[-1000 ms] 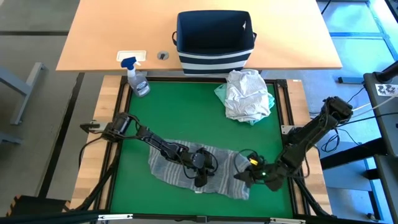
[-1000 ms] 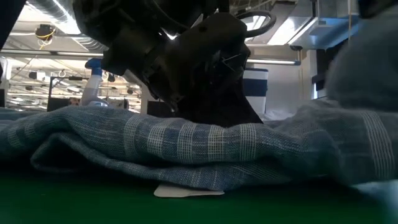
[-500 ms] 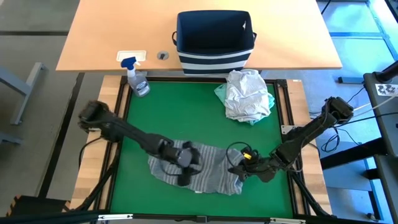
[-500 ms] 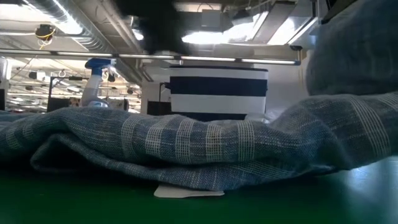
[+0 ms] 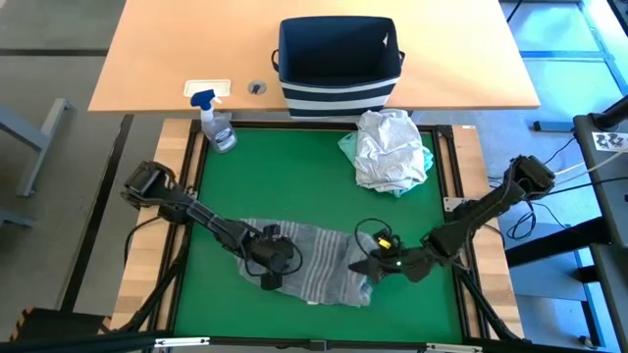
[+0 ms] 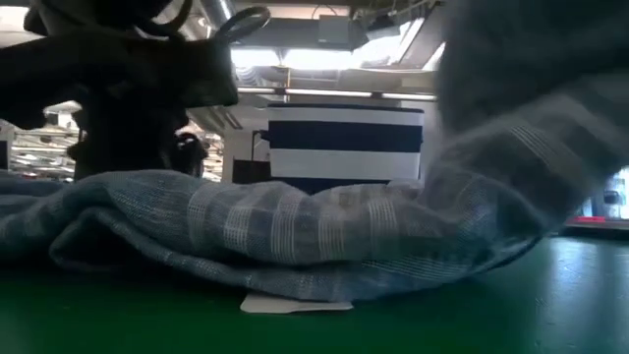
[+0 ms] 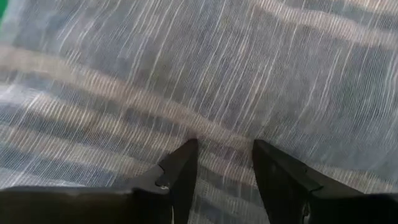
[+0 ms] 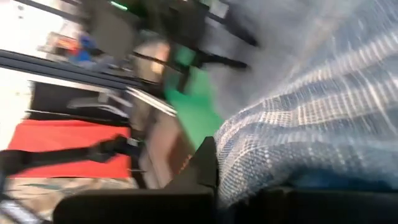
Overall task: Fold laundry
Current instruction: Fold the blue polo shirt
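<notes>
Behind striped shirt (image 5: 314, 270): basket (image 5: 339, 59), spray bottle (image 5: 216, 123), white/teal pile (image 5: 391, 149).

**Green counter & what sits on it**

Green mat counter (image 5: 294, 186) fills centre of high view, w/ dark frame and wood border round it. Lower middle: grey-blue striped shirt (image 5: 319, 263) spread flat, crumpled, right end bunched up. In low view the shirt (image 6: 295, 236) lies in thick folds across the frame, small white tag (image 6: 295, 304) poking out under its front edge on the green. Upper right of mat: white t-shirt (image 5: 391, 147) heaped on a mint-teal garment (image 5: 350, 147), both near the mat's top edge. Spray bottle (image 5: 216, 123) stands at upper left corner. Behind, tan counter (image 5: 167, 59) carries navy-and-white striped basket (image 5: 339, 64), top centre.
</notes>
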